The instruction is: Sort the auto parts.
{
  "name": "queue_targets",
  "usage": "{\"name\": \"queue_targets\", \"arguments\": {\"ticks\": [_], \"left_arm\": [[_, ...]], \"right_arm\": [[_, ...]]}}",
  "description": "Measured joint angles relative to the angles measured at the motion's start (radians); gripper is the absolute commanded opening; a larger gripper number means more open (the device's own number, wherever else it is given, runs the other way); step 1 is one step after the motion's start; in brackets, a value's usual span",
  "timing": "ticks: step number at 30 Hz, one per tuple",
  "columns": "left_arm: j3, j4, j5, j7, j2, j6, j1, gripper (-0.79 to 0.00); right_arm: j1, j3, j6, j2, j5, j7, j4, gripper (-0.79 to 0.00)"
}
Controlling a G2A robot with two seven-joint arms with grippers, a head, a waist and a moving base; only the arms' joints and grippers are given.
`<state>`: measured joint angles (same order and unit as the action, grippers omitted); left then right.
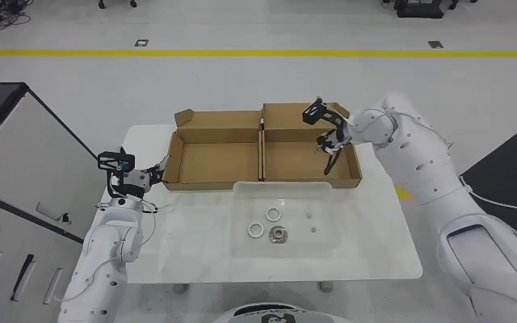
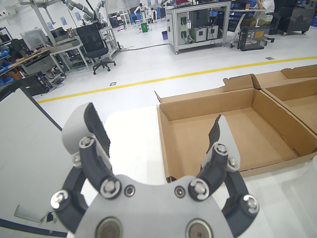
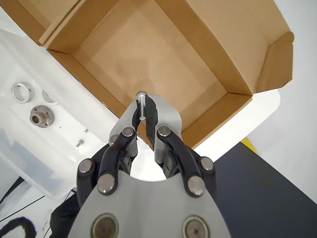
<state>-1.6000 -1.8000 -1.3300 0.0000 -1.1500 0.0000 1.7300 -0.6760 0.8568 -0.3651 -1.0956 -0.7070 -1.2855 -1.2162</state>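
Closest to the desk's front edge, a white tray holds two white rings, a flanged metal hub and two small fasteners. Behind it, the left gripper hangs spread wide by the left cardboard box's outer wall; the right gripper pinches a bolt above the right box.

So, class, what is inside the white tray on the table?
The white tray holds two white rings, a metal flange and two small fasteners. From above nothing covers its floor; what lies beneath the parts is hidden.
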Motion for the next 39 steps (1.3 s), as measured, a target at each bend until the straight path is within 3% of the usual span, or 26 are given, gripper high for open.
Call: {"name": "queue_targets", "arguments": {"ticks": [11, 33, 39], "left_arm": [[0.0, 0.0, 0.0, 0.0, 0.0, 0.0, 0.0, 0.0], [0.0, 0.0, 0.0, 0.0, 0.0, 0.0, 0.0, 0.0], [0.0, 0.0, 0.0, 0.0, 0.0, 0.0, 0.0, 0.0]], "right_arm": [[-0.016, -0.049, 0.052, -0.009, -0.113, 0.041, 0.077, -0.785], [-0.018, -0.097, 0.09, -0.034, -0.181, 0.074, 0.204, -0.785], [-0.004, -0.108, 0.096, -0.046, -0.179, 0.074, 0.24, -0.711]]}}
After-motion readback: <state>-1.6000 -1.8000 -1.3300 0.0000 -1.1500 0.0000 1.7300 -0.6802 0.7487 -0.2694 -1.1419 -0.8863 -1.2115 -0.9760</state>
